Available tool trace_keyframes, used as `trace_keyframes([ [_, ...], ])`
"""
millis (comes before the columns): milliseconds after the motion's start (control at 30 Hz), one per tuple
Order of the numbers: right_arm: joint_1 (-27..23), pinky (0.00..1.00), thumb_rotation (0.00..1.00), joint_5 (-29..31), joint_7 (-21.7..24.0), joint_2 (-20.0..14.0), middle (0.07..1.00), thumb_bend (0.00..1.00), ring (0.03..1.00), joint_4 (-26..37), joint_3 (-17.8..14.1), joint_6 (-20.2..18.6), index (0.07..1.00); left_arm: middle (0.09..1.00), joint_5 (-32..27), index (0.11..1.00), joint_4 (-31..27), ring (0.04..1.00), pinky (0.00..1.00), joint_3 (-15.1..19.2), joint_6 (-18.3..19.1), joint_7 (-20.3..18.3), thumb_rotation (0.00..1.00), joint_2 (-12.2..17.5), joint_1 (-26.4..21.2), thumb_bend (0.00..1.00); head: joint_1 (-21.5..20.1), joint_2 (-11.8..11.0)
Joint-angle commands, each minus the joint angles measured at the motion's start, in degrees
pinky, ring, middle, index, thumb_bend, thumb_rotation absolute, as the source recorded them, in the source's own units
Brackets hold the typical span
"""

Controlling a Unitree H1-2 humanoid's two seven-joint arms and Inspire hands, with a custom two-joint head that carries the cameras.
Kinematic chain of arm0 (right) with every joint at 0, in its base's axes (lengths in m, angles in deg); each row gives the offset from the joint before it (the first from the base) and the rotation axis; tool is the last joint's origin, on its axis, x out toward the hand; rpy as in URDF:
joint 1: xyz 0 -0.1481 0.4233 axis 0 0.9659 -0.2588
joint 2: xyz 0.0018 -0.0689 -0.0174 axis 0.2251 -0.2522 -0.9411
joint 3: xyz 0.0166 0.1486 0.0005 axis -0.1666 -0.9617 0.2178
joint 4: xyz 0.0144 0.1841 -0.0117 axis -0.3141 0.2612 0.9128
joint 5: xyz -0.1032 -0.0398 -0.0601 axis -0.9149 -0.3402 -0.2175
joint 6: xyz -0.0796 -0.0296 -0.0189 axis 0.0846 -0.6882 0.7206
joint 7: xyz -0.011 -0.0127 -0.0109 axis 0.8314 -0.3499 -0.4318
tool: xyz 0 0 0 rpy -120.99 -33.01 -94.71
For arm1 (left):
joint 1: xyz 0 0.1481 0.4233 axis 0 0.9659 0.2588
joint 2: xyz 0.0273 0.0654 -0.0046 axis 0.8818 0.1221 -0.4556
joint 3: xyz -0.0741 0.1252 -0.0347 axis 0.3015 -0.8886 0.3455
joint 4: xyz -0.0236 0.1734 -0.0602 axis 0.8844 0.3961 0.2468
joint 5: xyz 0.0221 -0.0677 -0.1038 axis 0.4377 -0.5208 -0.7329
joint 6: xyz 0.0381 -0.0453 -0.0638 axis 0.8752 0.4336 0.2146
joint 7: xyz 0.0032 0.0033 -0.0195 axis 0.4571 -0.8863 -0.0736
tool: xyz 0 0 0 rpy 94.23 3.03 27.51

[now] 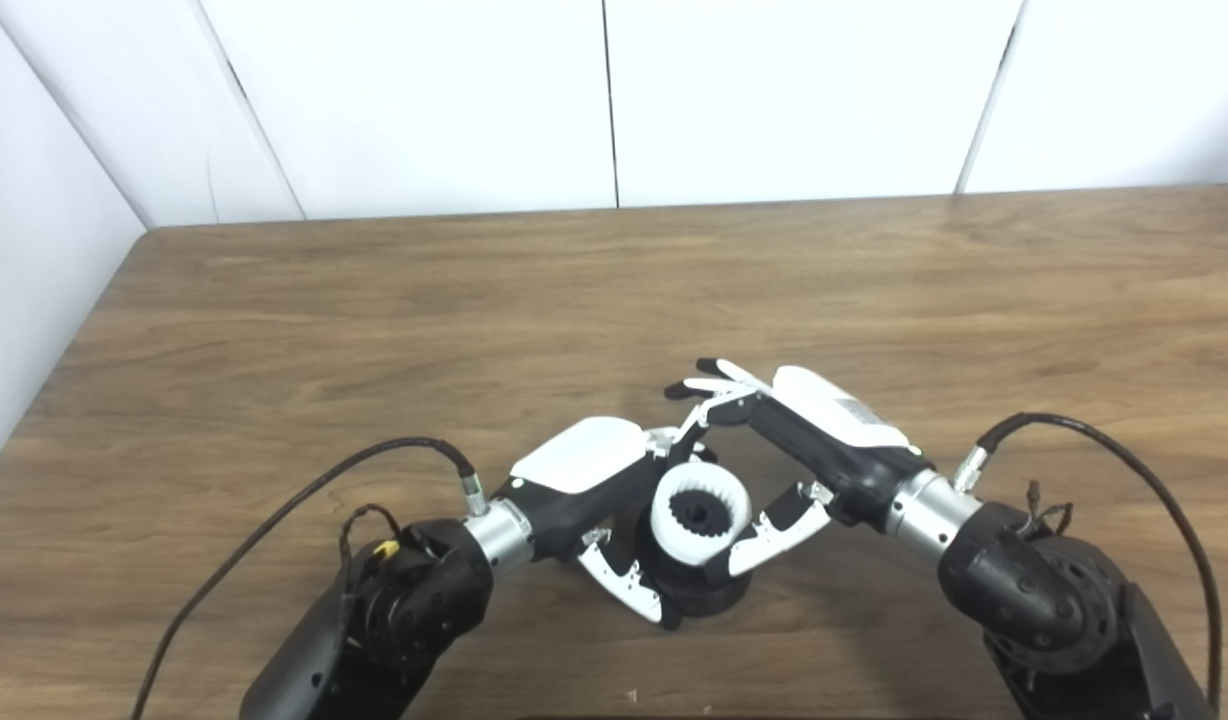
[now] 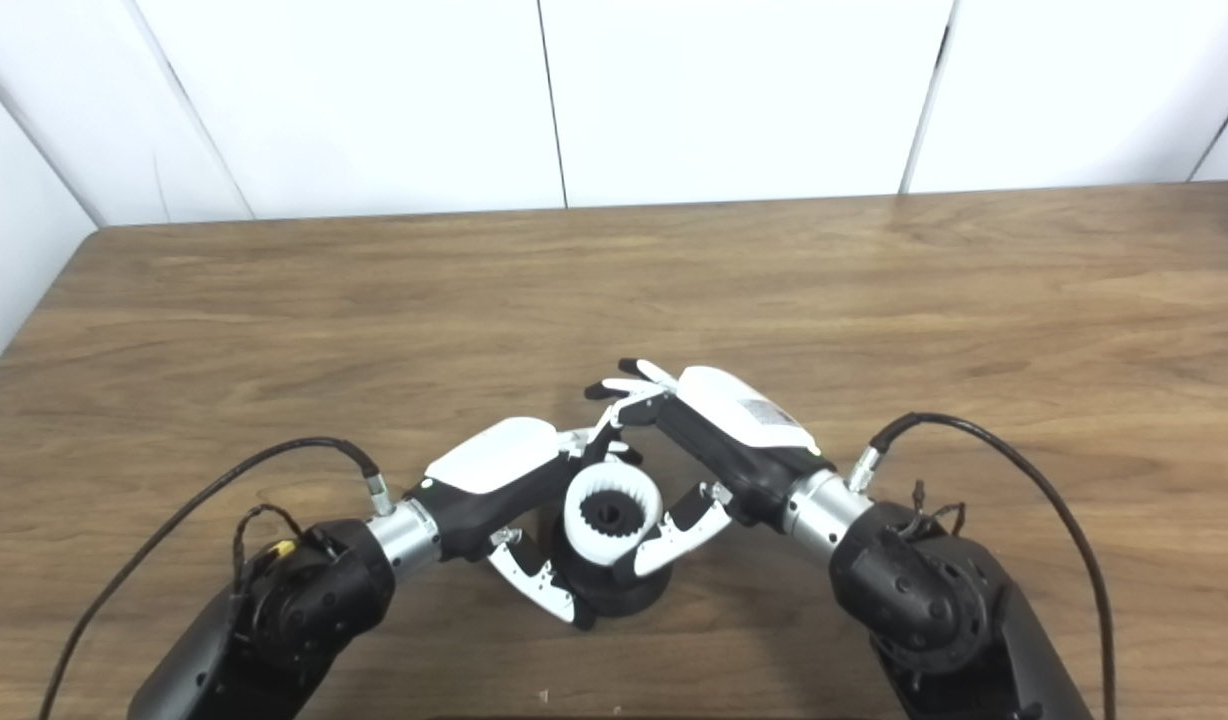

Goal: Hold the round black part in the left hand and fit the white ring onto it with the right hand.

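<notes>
Our left hand (image 1: 584, 470) wraps around the round black part (image 1: 709, 590) and holds it. Our right hand (image 1: 804, 440) pinches the white ring (image 1: 701, 512), which sits on top of the black part. The ring's hole faces up toward us, low over the brown surface (image 1: 374, 330).

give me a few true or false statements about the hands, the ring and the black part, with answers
1. The white ring sits on top of the black part. True.
2. The left hand is far from the black part. False: it is wrapped around it, thumb low at the front.
3. The ring has teeth on its inner edge. True.
4. The right hand rests flat on the table, away from the ring. False: its thumb is at the ring's side, fingers arching behind.
5. A cable runs from each wrist. True.
</notes>
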Motion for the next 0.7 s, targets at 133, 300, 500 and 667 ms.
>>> trace_keyframes([
  [133, -1.2, 0.87, 0.15, -0.7, -2.3, -0.2, 0.893, 0.52, 0.989, 0.3, -1.5, 1.1, 0.49, 0.903, -0.3, 0.696, -1.1, 0.962, 0.9, -0.8, 0.1, -1.9, 0.19, 0.9, 0.5, 0.87, 0.1, 0.1],
  [300, -1.0, 0.87, 0.15, -1.1, -2.1, -0.2, 0.891, 0.52, 0.985, 0.2, -1.3, 1.1, 0.491, 0.901, -0.4, 0.694, -1.0, 0.96, 0.9, -0.7, 0.1, -1.8, 0.2, 1.0, 0.5, 0.87, 0.0, 0.1],
  [500, -1.3, 0.86, 0.29, -2.0, -1.4, -0.4, 0.888, 0.95, 0.97, 0.5, -0.9, 0.5, 0.628, 0.908, -0.5, 0.699, -0.6, 0.959, 0.91, -0.7, 0.5, -2.1, 0.23, 0.9, 0.3, 0.89, 0.0, 0.1],
  [667, -1.5, 0.85, 0.34, -2.5, -0.6, -0.5, 0.9, 1.0, 0.97, 0.7, -0.8, -0.4, 0.684, 0.905, -0.6, 0.722, -0.5, 0.964, 0.92, -0.6, 0.8, -2.4, 0.27, 0.9, 0.2, 0.92, 0.1, 0.1],
])
